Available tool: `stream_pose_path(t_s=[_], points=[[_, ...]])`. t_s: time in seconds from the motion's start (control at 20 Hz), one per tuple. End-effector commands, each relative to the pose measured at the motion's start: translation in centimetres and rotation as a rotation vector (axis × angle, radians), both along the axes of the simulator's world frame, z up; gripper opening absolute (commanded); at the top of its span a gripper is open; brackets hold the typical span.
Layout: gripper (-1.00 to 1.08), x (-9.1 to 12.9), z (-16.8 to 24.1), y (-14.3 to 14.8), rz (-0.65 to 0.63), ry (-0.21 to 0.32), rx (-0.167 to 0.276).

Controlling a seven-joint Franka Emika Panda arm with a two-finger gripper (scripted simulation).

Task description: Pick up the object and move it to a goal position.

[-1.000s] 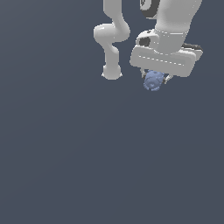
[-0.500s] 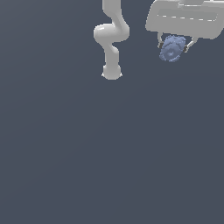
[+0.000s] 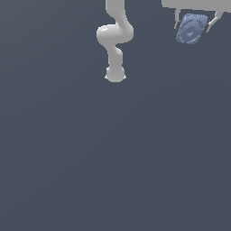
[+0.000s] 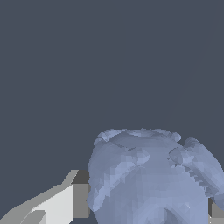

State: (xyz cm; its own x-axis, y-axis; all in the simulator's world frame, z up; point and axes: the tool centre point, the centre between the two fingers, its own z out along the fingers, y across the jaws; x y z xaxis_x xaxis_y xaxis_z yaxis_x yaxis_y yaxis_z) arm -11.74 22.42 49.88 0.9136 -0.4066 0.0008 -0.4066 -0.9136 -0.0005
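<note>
The object is a lumpy periwinkle-blue blob with a swirled surface, held high at the top of the exterior view's right. My gripper is shut on it, one thin finger on each side, and the white hand is mostly cut off by the frame's top edge. In the wrist view the object fills the space between my fingers, far above the plain grey floor. No goal marker shows in either view.
The arm's white base and lower links stand at the top centre of the exterior view. A flat dark grey floor spreads under everything.
The gripper has carried the object upward and toward the exterior view's right, so the hand has mostly left the frame. The grip on the object has held.
</note>
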Motion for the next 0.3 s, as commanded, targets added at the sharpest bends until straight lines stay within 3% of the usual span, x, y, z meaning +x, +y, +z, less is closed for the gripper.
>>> stream_pose_path(t_s=[0.0,0.25], points=[[-1.0,-0.14,0.62,0.26,-0.001,0.001,0.0],[-1.0,-0.12,0.86,0.4,-0.001,0.001,0.0]])
